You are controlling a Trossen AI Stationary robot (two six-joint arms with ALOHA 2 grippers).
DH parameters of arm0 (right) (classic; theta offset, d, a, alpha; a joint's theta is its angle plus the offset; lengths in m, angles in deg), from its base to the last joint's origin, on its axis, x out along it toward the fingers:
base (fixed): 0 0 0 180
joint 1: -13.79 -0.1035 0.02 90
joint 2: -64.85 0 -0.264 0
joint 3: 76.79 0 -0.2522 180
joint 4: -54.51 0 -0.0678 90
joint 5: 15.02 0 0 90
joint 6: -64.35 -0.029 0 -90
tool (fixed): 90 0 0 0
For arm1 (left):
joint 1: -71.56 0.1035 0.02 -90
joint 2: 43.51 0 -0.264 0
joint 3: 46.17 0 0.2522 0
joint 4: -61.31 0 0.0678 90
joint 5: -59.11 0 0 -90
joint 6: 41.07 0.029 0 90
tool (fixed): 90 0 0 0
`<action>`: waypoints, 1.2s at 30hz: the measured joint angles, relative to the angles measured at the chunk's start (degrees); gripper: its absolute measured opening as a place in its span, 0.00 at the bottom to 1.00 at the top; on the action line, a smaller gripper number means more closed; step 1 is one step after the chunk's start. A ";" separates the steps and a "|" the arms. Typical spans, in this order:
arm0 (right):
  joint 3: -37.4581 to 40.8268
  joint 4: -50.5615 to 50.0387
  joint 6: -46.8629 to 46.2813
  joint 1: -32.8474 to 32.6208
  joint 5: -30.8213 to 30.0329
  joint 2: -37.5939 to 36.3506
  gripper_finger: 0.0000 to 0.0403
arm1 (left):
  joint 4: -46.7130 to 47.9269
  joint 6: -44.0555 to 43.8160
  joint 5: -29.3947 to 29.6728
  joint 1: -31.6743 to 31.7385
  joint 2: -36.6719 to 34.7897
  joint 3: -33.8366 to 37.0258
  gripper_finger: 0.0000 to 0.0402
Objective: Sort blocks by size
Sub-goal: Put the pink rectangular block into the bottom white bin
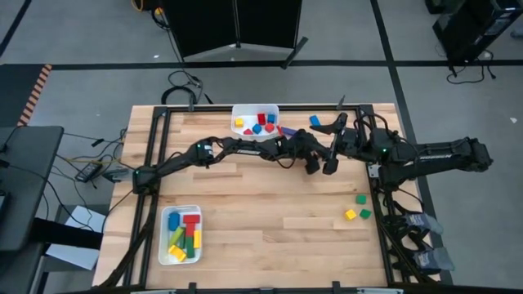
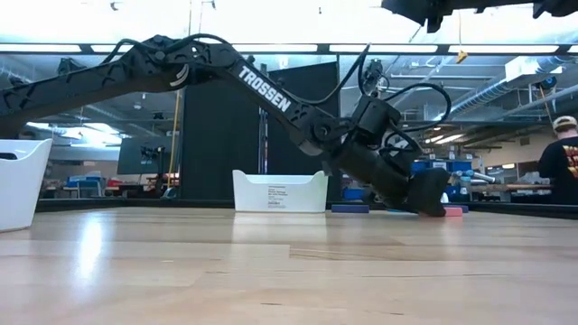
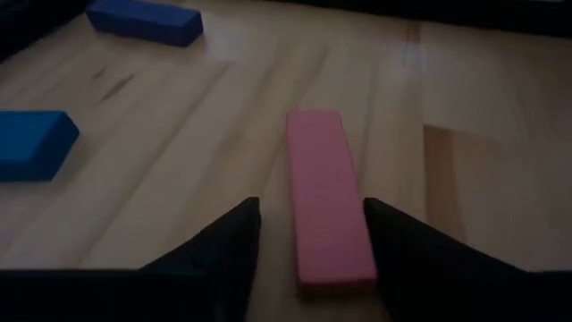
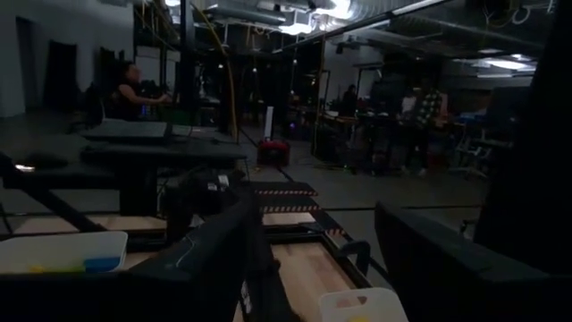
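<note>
Item: pink bar [image 3: 327, 201] lying flat on surface [image 3: 474, 179]. Left gripper [image 3: 311, 234] spread, straddling it, not yet pinching. Next: close, lift. Right gripper [image 4: 317, 259] spread, raised, empty.

The middle and near half of the table [image 1: 270, 204] lie bare, so a gripper could cross there freely. At the far edge it is crowded: the left arm [image 1: 221, 151] stretches across to meet the right arm [image 1: 425, 155], blocking the way to the far tray [image 1: 255, 109]. 3 small blocks [image 1: 357, 208] sit near the right rail, and a second tray [image 1: 181, 211] fills the near left corner.
</note>
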State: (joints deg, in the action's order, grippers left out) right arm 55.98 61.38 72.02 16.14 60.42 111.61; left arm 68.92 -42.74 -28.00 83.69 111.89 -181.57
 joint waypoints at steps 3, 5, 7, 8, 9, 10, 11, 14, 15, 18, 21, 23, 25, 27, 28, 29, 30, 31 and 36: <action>0.00 0.33 -0.03 -0.02 -0.03 0.00 0.61 | -1.16 -0.02 0.35 -0.10 0.37 0.00 0.43; 0.00 0.25 -0.05 -0.02 -0.75 -0.02 0.61 | -1.09 0.04 0.29 -0.10 0.41 0.13 0.36; 0.00 0.30 -0.05 -0.02 -0.83 0.00 0.61 | -1.17 0.11 0.27 -0.10 0.39 0.48 0.28; 0.00 0.32 -0.05 -0.02 -0.85 0.00 0.61 | -1.08 0.09 0.15 -0.10 0.39 0.48 0.27; 0.00 0.38 -0.05 -0.02 -0.85 0.00 0.61 | -0.97 0.11 -0.23 -0.08 0.40 0.48 0.27; 0.00 0.54 -0.05 -0.02 -0.85 -0.01 0.61 | -0.97 0.12 -1.15 -0.02 0.41 0.39 0.27; 0.00 0.60 -0.12 -0.02 -0.85 0.00 0.61 | -0.67 0.12 -2.40 0.10 0.43 0.09 0.27; 0.00 0.66 -0.16 -0.02 -0.85 0.00 0.61 | 1.79 0.09 -4.20 0.22 0.21 -1.20 0.27; 0.00 0.65 -0.16 -0.02 -0.85 0.00 0.61 | 2.85 0.15 -4.57 0.16 -0.18 -1.42 0.27; 0.00 0.83 -0.55 -0.08 -0.85 0.00 0.61 | 7.75 1.50 -6.04 -0.40 -2.54 -1.25 0.27; 0.00 1.87 -1.03 -0.57 -0.82 -0.01 0.60 | 14.38 3.05 -6.88 -1.26 -6.21 -0.98 0.27; 0.00 2.68 -0.87 -1.19 -0.60 -0.02 0.60 | 18.03 4.30 -6.62 -1.80 -9.77 -0.13 0.27; 0.00 3.93 -0.24 -2.12 -0.58 -0.07 0.60 | 18.77 5.54 -5.00 -2.86 -13.78 2.37 0.27; 0.00 4.60 0.06 -2.98 -0.55 -0.25 0.60 | 19.15 6.31 -2.88 -4.63 -18.53 7.53 0.27; -0.02 4.70 0.21 -3.30 -0.52 -0.50 0.61 | 18.85 6.69 -2.00 -5.85 -21.00 10.81 0.27; 0.00 4.43 0.43 -3.69 -0.52 -0.70 0.61 | 18.57 6.97 -1.07 -7.04 -23.64 14.60 0.27; -0.02 4.75 0.65 -4.06 -0.52 -0.85 0.61 | 17.94 7.10 -0.06 -8.28 -26.83 18.92 0.27; -0.02 4.63 1.11 -4.35 -0.48 -1.09 0.61 | 17.31 7.11 0.77 -9.44 -30.08 23.58 0.27; -0.02 4.48 2.65 -5.38 -0.39 -1.41 0.60 | 14.03 3.79 5.59 -14.65 -50.03 48.14 0.27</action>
State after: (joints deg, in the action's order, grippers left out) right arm 55.96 65.86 74.67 10.77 60.02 110.20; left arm 82.95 -38.95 -22.40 69.04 61.86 -133.43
